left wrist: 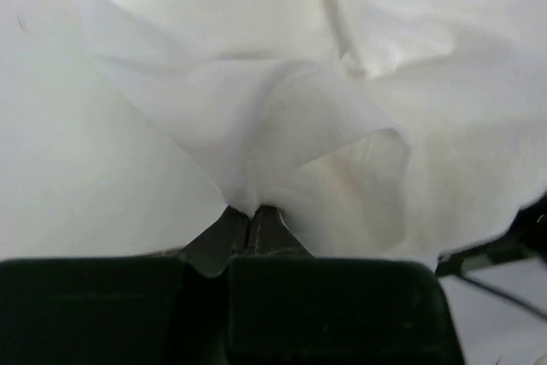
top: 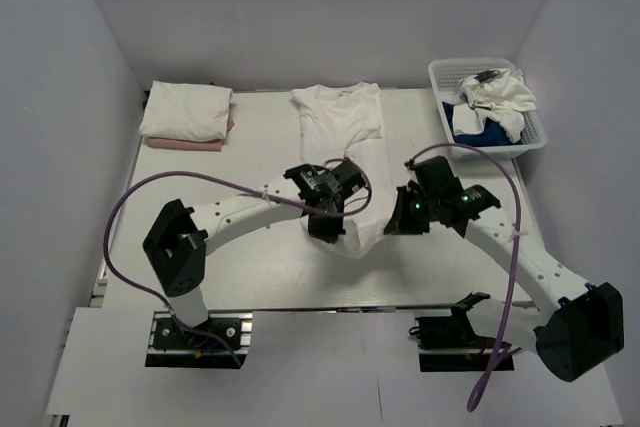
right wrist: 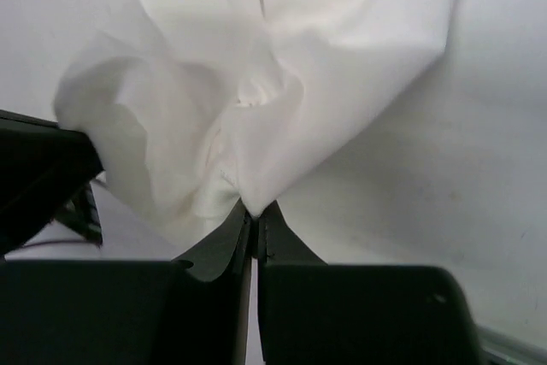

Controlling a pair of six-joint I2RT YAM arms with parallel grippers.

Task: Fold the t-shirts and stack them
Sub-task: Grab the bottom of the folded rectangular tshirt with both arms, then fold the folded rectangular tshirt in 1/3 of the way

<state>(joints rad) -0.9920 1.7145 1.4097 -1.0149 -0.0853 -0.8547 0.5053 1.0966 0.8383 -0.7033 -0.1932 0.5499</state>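
T-shirt point(top: 340, 122), white, lay lengthwise at the middle of the worktop point(top: 250, 267), with its collar toward the far edge and its near end bunched up between the two arms. The left tool point(top: 326, 231) was clamped on the left side of that near end. In the left wrist view, the left tool point(left wrist: 250, 218) had its jaws pressed together on a pinched fold of the white cloth. The right tool point(top: 400, 219) gripped the right side of the same end. In the right wrist view, the right tool point(right wrist: 255, 215) was likewise closed on a gathered fold. A folded white t-shirt point(top: 187, 110) rested on a folded pink t-shirt point(top: 190, 144) at the far left corner of the worktop. A white basket point(top: 535, 135) stood at the far right corner, holding crumpled white cloth point(top: 500, 97) and a blue cloth point(top: 478, 129).
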